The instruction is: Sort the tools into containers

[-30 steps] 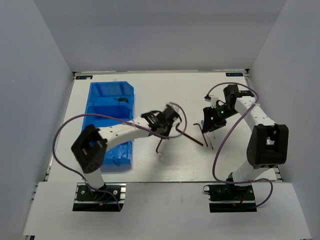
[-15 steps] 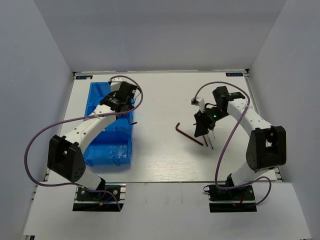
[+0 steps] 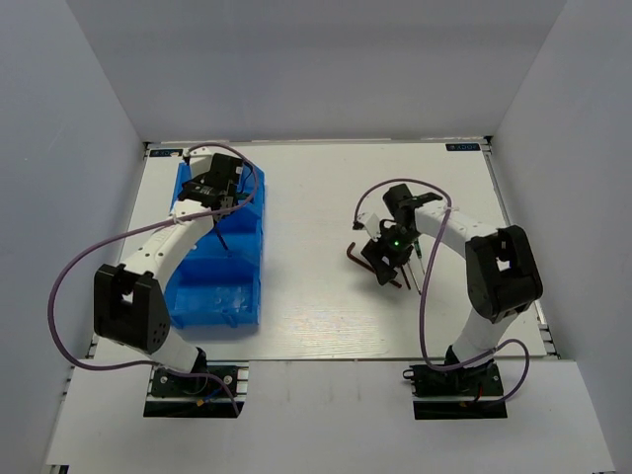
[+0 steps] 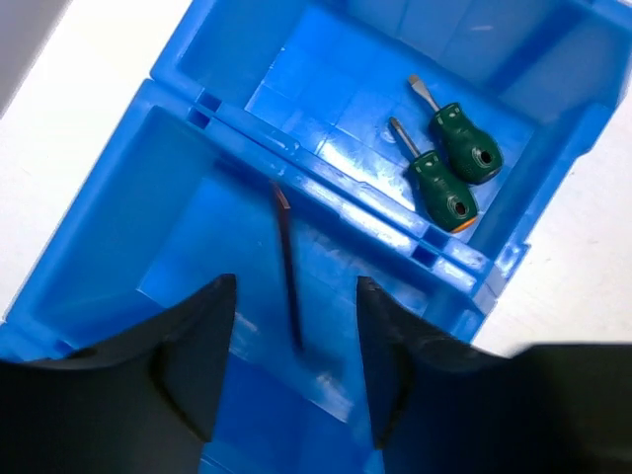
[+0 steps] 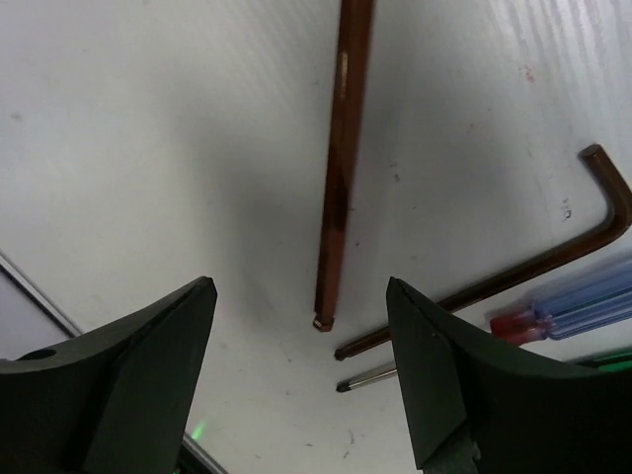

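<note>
Your left jaws gape over the containers [image 4: 326, 183], leaving a hex key [image 4: 286, 267] free inside (screwdrivers [image 4: 449, 168] live next door). Right jaws, apart, straddle another hex key [image 5: 341, 148] to pinch it.

The bin [image 4: 326, 188] is glossy, opaque blue plastic. The green screwdrivers [image 4: 442, 188] have shiny plastic handles and bare metal shafts. The long hex key [image 5: 341, 148] is smooth, dark brownish metal. The table [image 5: 148, 148] is white and matt.
</note>
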You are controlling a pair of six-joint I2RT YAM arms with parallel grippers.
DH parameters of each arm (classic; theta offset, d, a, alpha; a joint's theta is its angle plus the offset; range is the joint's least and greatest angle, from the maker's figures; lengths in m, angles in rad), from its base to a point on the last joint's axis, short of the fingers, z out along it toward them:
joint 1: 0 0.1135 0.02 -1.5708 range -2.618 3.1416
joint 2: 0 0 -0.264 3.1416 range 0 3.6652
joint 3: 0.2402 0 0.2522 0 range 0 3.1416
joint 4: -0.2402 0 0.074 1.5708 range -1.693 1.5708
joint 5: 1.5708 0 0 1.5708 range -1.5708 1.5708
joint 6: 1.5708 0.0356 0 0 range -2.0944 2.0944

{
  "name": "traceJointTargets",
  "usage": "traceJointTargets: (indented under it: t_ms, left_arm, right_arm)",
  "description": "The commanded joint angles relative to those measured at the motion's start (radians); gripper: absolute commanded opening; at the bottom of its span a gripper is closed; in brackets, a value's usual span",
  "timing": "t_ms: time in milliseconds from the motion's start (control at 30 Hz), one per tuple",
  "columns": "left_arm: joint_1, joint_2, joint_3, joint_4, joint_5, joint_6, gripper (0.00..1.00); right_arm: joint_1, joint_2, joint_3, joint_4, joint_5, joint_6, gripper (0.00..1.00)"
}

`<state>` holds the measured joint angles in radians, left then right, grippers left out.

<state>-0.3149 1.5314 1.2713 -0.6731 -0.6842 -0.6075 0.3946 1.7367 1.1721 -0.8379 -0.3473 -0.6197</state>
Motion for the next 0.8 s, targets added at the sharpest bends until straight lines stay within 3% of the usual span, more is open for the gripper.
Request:
traceJointTargets:
  t_ms: [0, 100, 333, 433, 467, 600, 700, 767]
  left_arm:
    - [0.007, -0.060, 0.016, 0.009, 0.008, 0.008, 0.64]
    - [0.007, -0.091, 0.016, 0.000, 0.018, 0.028, 0.69]
    - [-0.003, -0.284, -0.024, -0.014, 0.112, 0.048, 0.67]
    - [-0.013, -0.375, -0.033, -0.014, 0.166, 0.057, 0.66]
    - [-0.013, -0.393, -0.033, -0.025, 0.175, 0.057, 0.65]
    - [-0.013, -0.456, -0.024, -0.065, 0.196, 0.057, 0.63]
    - [-0.013, -0.476, -0.024, -0.075, 0.221, 0.057, 0.63]
    - [-0.013, -0.487, -0.024, -0.075, 0.253, 0.057, 0.63]
  right_arm:
    - [0.039, 0.007, -0.015, 0.094, 0.142, 0.052, 0.76]
    - [0.064, 0.056, 0.021, 0.145, 0.203, 0.086, 0.76]
    - [0.144, 0.165, 0.075, 0.175, 0.244, 0.112, 0.73]
    - [0.191, 0.199, 0.077, 0.204, 0.295, 0.126, 0.60]
    - [0.194, 0.207, 0.072, 0.213, 0.312, 0.132, 0.43]
    - [0.217, 0.244, 0.087, 0.154, 0.275, 0.170, 0.11]
    - [0.210, 0.265, 0.132, 0.062, 0.145, 0.181, 0.00]
    - [0.207, 0.261, 0.149, 0.033, 0.062, 0.158, 0.00]
